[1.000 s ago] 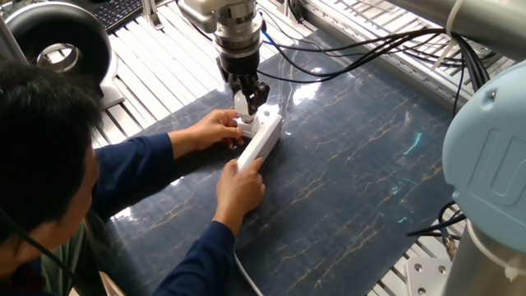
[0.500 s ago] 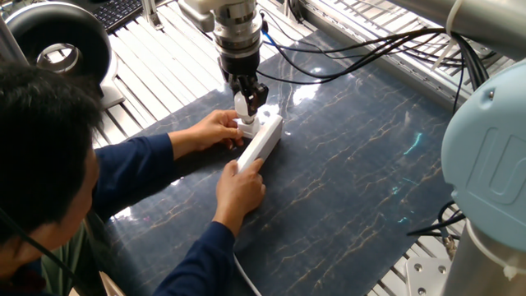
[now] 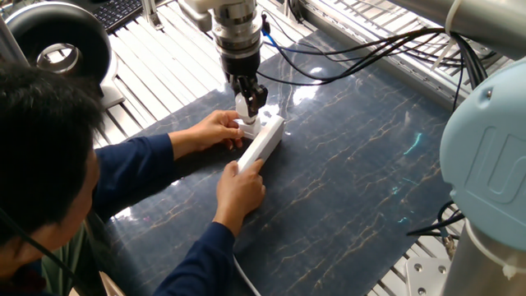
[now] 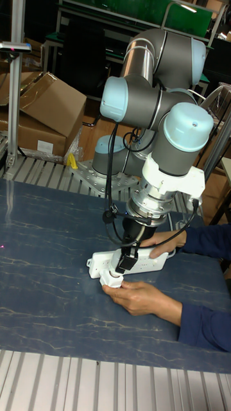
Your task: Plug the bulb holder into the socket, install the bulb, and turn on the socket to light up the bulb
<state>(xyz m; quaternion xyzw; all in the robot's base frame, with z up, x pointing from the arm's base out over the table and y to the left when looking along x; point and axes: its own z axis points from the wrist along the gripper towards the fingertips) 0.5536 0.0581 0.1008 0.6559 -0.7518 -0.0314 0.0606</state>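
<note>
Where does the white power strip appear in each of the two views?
Fixed view: the socket lies upper centre on the dark mat, running diagonally, a hand at each end.
Tall fixed view: the socket lies centre, nearly horizontal, behind the nearer hand.
Shared landmark: the gripper stands directly over one end of it.

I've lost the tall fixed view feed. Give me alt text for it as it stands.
The gripper reaches down with a small white bulb at its tip, over one end of the white socket on the dark mat. A person's hand holds the white bulb holder in front of that end; another hand rests on the strip behind the arm.
</note>
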